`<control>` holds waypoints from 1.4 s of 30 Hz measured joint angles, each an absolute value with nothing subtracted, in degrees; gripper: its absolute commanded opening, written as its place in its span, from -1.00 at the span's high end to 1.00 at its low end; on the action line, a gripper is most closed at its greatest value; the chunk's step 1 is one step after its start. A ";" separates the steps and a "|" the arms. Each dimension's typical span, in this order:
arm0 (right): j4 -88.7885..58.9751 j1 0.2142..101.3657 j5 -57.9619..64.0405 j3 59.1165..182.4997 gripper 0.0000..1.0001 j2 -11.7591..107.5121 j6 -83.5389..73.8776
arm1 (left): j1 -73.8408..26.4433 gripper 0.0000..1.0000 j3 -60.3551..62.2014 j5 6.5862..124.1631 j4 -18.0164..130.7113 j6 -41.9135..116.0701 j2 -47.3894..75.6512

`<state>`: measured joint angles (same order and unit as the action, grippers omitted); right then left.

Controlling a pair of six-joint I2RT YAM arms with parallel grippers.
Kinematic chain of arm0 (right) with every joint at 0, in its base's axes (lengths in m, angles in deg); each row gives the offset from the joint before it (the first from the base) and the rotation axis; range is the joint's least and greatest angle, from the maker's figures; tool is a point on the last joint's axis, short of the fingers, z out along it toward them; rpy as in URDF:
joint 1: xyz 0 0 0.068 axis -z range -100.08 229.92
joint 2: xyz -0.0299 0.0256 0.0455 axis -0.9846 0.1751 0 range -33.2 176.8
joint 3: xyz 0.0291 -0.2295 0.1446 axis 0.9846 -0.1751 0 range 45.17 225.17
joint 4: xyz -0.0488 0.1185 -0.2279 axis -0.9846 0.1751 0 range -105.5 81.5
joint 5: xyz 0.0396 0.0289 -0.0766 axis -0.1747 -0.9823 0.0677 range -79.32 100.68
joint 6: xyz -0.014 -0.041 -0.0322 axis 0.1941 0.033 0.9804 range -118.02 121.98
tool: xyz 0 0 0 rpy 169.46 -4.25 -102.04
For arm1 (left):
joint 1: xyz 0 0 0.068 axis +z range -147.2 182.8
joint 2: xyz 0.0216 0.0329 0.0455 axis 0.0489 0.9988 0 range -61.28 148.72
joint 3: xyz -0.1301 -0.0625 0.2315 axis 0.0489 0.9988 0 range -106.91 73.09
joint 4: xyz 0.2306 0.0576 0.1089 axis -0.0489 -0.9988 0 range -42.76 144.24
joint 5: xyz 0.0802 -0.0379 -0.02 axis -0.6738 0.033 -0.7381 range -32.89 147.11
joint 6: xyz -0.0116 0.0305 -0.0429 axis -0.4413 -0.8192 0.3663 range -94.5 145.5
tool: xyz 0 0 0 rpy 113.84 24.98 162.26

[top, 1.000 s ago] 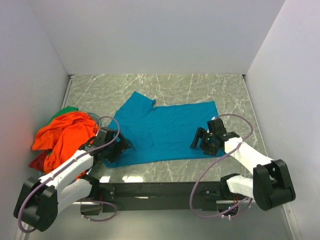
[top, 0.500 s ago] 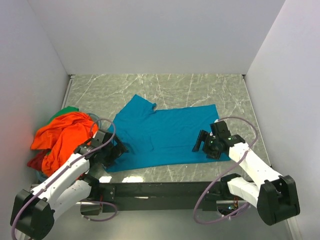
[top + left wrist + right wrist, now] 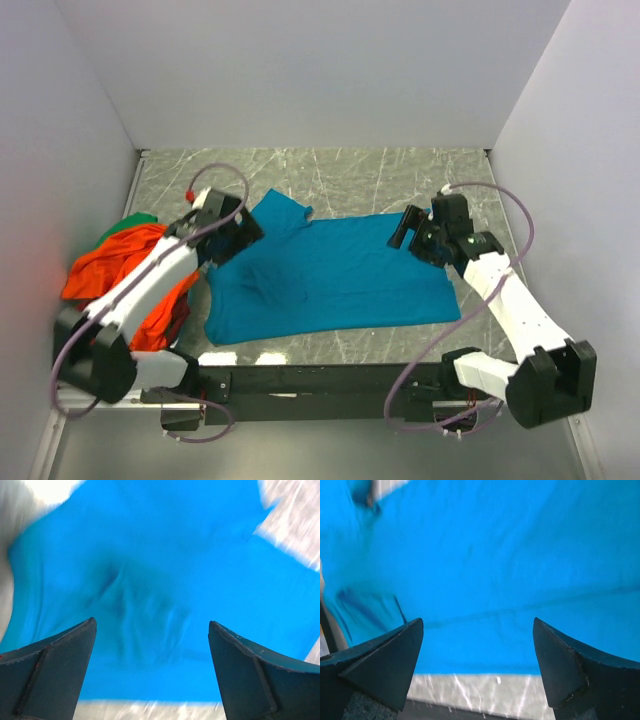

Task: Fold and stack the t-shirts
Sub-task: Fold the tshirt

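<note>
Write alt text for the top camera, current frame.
A teal t-shirt lies spread on a grey marbled table, two robot arms reaching over it: left gripper by its far-left sleeve, right gripper by its far-right corner. A heap of orange, red and green shirts sits at the table's left edge.

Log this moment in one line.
teal shirt: spread flat | left tool: open, above its left part | right tool: open, above its right part | pile: orange on top, at left

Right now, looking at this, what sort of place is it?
Probably a robot lab test booth: plain white walls box in a marble-patterned table, a left arm and right arm reach over a teal t-shirt, other shirts heaped beside.
</note>
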<state>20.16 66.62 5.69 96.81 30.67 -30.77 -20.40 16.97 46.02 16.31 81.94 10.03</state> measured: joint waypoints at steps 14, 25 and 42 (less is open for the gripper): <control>14.72 76.12 12.20 111.70 -0.93 51.81 -28.15 | -14.59 -0.99 -29.08 44.32 18.76 69.11 55.39; 14.15 76.93 14.08 115.56 -0.91 59.94 -27.10 | -14.19 -0.53 -54.91 45.72 13.67 59.87 80.00; 13.53 77.57 12.59 115.56 -0.90 60.90 -26.88 | -13.62 0.25 -58.85 50.00 12.11 54.60 84.76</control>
